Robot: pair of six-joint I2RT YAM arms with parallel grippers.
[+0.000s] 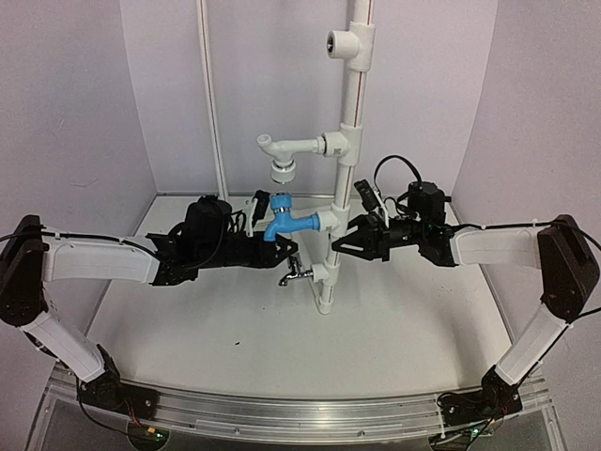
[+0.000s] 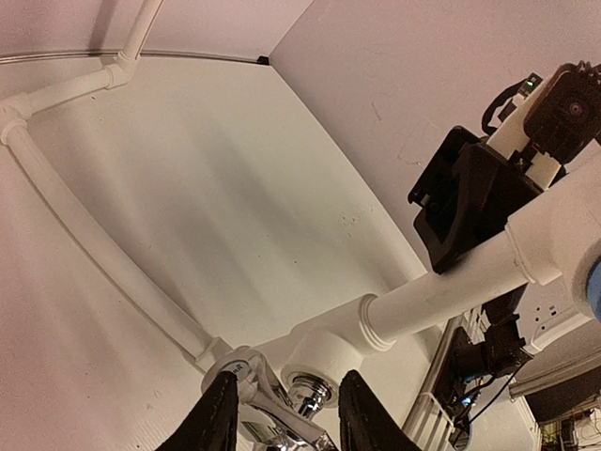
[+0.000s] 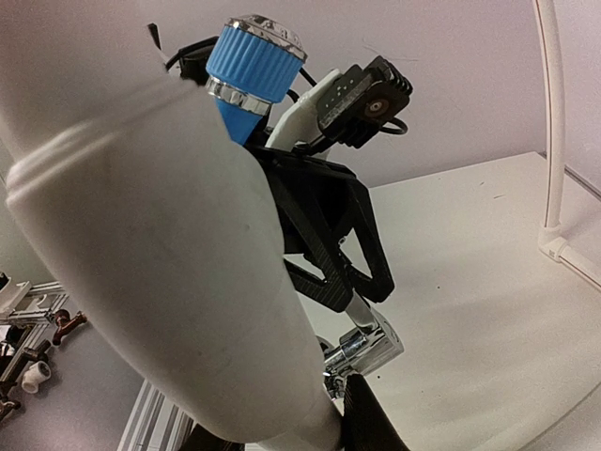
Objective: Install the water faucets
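A small shiny water faucet (image 1: pixel 296 273) sits with its threaded end in the lowest tee (image 2: pixel 324 355) of the upright white pipe (image 1: pixel 349 103). My left gripper (image 1: pixel 286 252) comes in from the left, and its black fingers (image 2: pixel 214 413) close round the faucet (image 2: pixel 310 399). The right wrist view shows the faucet's lever (image 3: pixel 366 348) running up between those fingers. My right gripper (image 1: pixel 340 246) is shut on the pipe (image 3: pixel 160 244) from the right, just above that tee, with one finger (image 3: pixel 369 418) showing beside it. A blue plastic tap (image 1: pixel 282 222) is mounted higher on the pipe.
Higher on the pipe are an elbow arm with a round white end piece (image 1: pixel 282 162) and an empty tee (image 1: pixel 347 42). A thin white tube (image 1: pixel 211 94) runs up the back wall. An aluminium rail (image 1: pixel 300 409) edges the table front.
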